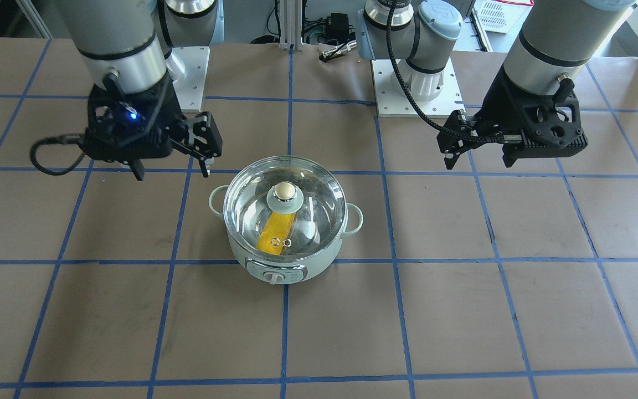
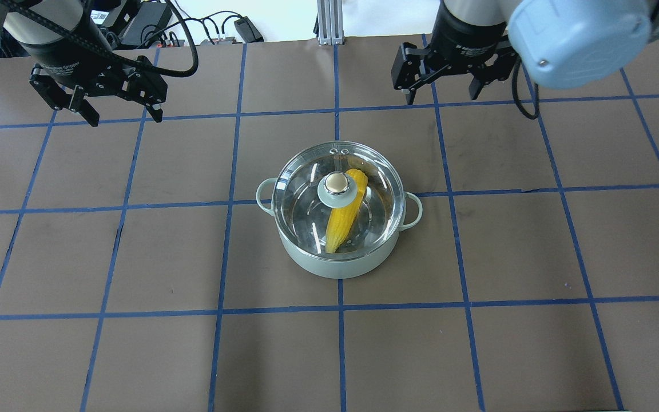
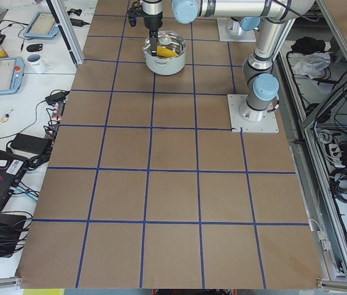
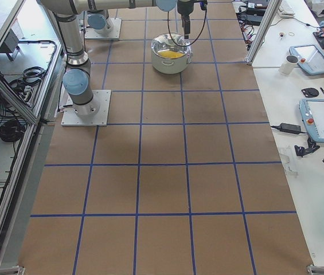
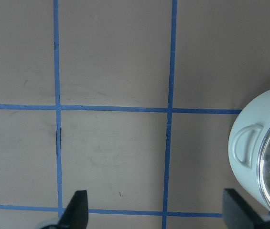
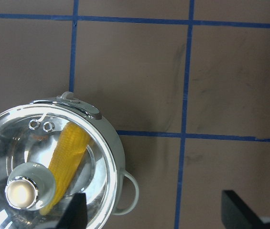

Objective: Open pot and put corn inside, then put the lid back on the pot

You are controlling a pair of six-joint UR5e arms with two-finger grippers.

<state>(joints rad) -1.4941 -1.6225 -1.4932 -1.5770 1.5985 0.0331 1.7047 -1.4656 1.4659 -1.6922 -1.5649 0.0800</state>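
The pale mint-green pot (image 1: 277, 267) stands mid-table with its dial panel facing away from me. The clear glass lid (image 1: 319, 206) sits shut on it, beige-gold knob (image 1: 283, 192) at centre. The yellow corn (image 1: 279, 230) lies inside under the glass, as the overhead view shows (image 2: 344, 220). My left gripper (image 2: 123, 117) is open and empty, well off to the pot's far left. My right gripper (image 2: 441, 94) is open and empty, off to its far right. The right wrist view shows the lid (image 6: 10, 143) and corn (image 6: 68, 152); the left wrist view shows the pot's side handle (image 5: 247, 145).
The table is brown paper with a blue tape grid. The two arm base plates (image 1: 418, 88) (image 1: 191, 77) stand at my edge. A white basket (image 1: 496, 14) sits behind them. Side benches hold tablets (image 4: 322, 120) and a mug (image 4: 292, 64).
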